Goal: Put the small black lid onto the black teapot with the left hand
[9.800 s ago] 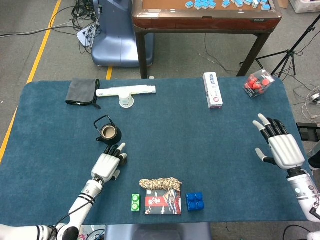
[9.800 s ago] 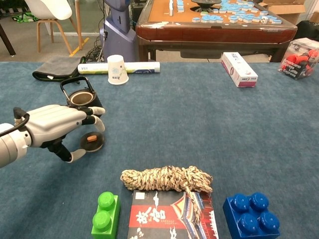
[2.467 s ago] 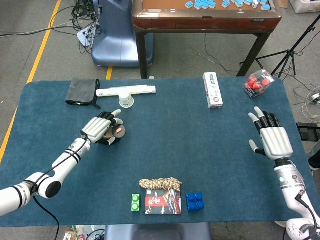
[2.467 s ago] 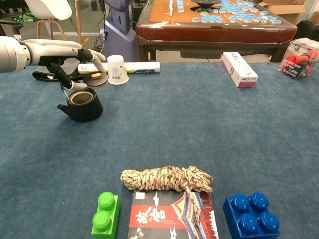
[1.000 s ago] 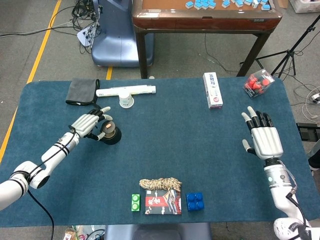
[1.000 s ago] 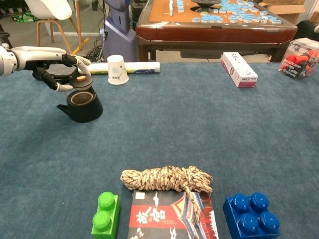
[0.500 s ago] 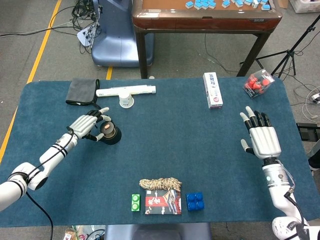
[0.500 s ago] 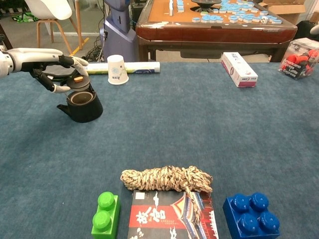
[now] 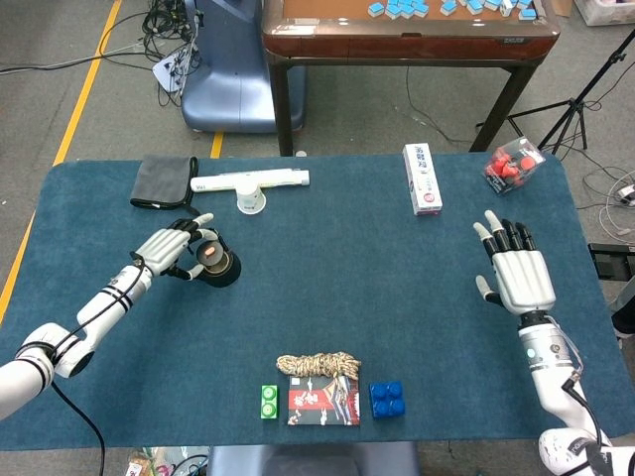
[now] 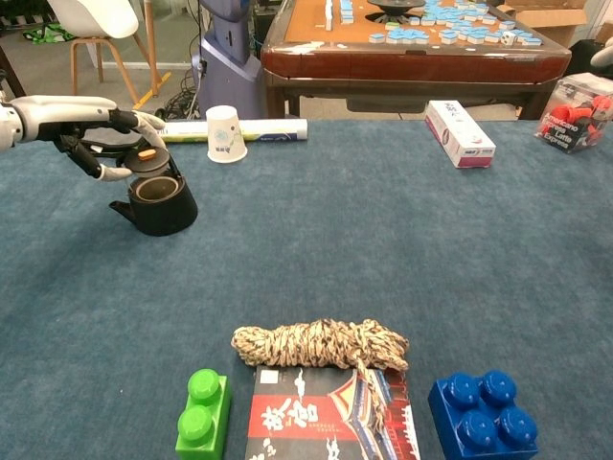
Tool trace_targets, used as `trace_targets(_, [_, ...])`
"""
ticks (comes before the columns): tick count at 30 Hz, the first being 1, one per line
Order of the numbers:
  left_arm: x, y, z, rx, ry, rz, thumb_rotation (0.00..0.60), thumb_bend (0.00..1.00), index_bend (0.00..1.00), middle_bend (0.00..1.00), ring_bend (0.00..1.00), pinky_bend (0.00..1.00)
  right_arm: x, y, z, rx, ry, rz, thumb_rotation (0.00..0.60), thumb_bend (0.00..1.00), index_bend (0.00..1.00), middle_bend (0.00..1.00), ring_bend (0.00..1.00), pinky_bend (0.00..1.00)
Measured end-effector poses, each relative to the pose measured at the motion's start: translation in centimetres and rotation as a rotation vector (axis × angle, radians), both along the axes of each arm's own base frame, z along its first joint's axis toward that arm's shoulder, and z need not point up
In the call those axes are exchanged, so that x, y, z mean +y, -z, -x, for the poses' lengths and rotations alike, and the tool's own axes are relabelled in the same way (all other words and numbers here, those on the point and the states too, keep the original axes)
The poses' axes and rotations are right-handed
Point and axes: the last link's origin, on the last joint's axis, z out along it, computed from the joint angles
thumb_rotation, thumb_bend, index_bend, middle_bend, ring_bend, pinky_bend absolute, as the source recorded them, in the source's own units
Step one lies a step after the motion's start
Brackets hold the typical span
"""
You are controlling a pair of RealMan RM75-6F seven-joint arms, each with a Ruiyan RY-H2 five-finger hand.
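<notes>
Matt blue felt covers the tabletop. The teapot looks dull black, like cast iron. Glossy plastic bricks, rough fibrous rope, smooth paper cup.

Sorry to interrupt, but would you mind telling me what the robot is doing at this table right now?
The left hand holds the small black lid just above the black teapot, whose mouth is open; the lid is not seated yet. The right hand is off to the far side, fingers spread, holding nothing.

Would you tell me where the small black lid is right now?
In the chest view, far left: the left hand holds the small black lid just above the black teapot.
</notes>
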Motion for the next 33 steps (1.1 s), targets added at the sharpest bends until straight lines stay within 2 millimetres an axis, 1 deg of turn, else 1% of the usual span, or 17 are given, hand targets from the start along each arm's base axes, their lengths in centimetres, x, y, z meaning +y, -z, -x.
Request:
trace_targets(5, [-0.3, 0.3, 0.1, -0.018, -0.004, 0.006, 0.600, 0.38, 0.24, 0.00, 0.00, 0.00, 0.0, 0.0, 0.0, 0.001, -0.001, -0.002, 0.600, 0.36, 0.00, 0.00, 0.00, 0.00])
trace_targets(14, [-0.4, 0.6, 0.3, -0.020, -0.009, 0.001, 0.600, 0.38, 0.19, 0.00, 0.00, 0.00, -0.1, 0.0, 0.1, -0.001, -0.001, -0.005, 0.600, 0.36, 0.00, 0.00, 0.00, 0.00])
trace_targets(24, [-0.5, 0.6, 0.1, -0.024, -0.002, 0.001, 0.600, 0.38, 0.19, 0.00, 0.00, 0.00, -0.3, 0.1, 0.2, -0.002, -0.004, -0.011, 0.600, 0.36, 0.00, 0.00, 0.00, 0.00])
trace_targets(28, [-1.0, 0.4, 0.0, -0.034, 0.007, 0.000, 0.600, 0.38, 0.19, 0.00, 0.00, 0.00, -0.3, 0.1, 0.2, -0.006, -0.012, -0.015, 0.600, 0.36, 0.00, 0.00, 0.00, 0.00])
trace_targets(33, [-2.2, 0.0, -0.1, -0.047, 0.023, -0.007, 0.600, 0.38, 0.19, 0.00, 0.00, 0.00, -0.2, 0.1, 0.3, -0.021, -0.020, -0.019, 0.600, 0.36, 0.00, 0.00, 0.00, 0.00])
